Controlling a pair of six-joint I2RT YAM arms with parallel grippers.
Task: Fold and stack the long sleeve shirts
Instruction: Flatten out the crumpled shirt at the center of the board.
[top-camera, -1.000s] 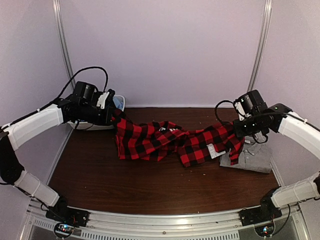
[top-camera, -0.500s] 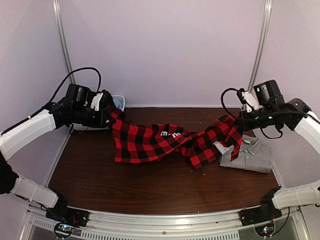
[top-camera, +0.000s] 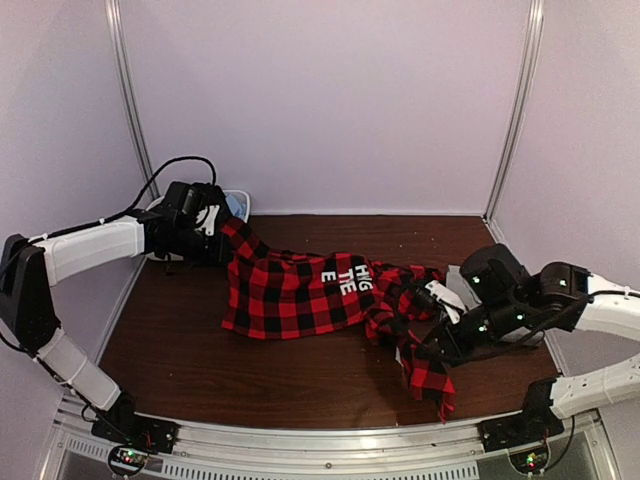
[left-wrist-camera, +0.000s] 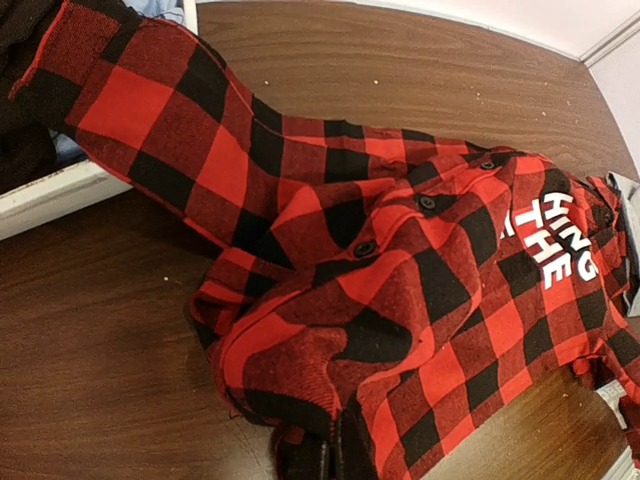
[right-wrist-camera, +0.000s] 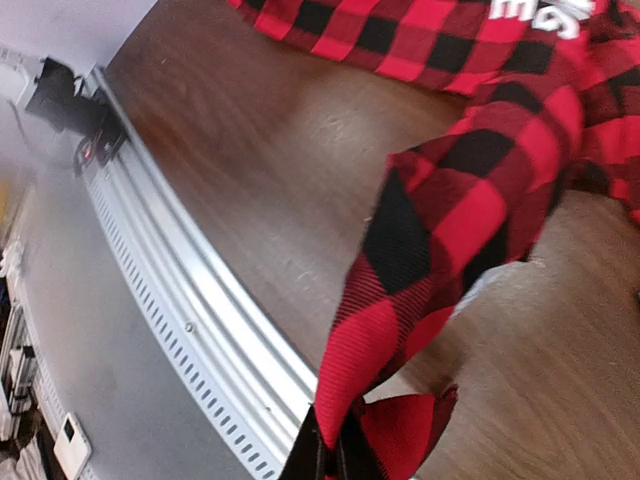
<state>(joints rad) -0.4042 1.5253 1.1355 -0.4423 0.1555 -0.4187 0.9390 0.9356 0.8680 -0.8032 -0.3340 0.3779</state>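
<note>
The red-and-black check flannel shirt (top-camera: 300, 295) lies spread across the middle of the table, its white lettering (top-camera: 345, 273) facing up. My left gripper (top-camera: 218, 238) is shut on its far left end near the tub; the cloth bunches at the jaws in the left wrist view (left-wrist-camera: 335, 455). My right gripper (top-camera: 440, 345) is shut on a sleeve at the near right, and the sleeve end (top-camera: 432, 382) hangs below it. The right wrist view (right-wrist-camera: 330, 455) shows the jaws pinched on that sleeve. The grey shirt (top-camera: 458, 274) shows only as a sliver behind my right arm.
A white plastic tub (top-camera: 238, 203) stands at the back left corner, its rim showing in the left wrist view (left-wrist-camera: 60, 190). The aluminium front rail (right-wrist-camera: 200, 330) runs close under the right gripper. Walls close in the table at back and sides.
My right gripper swung from the back right to the near right, dragging the sleeve forward. The shirt body flattened and its lettering turned up. The left gripper moved slightly lower.
</note>
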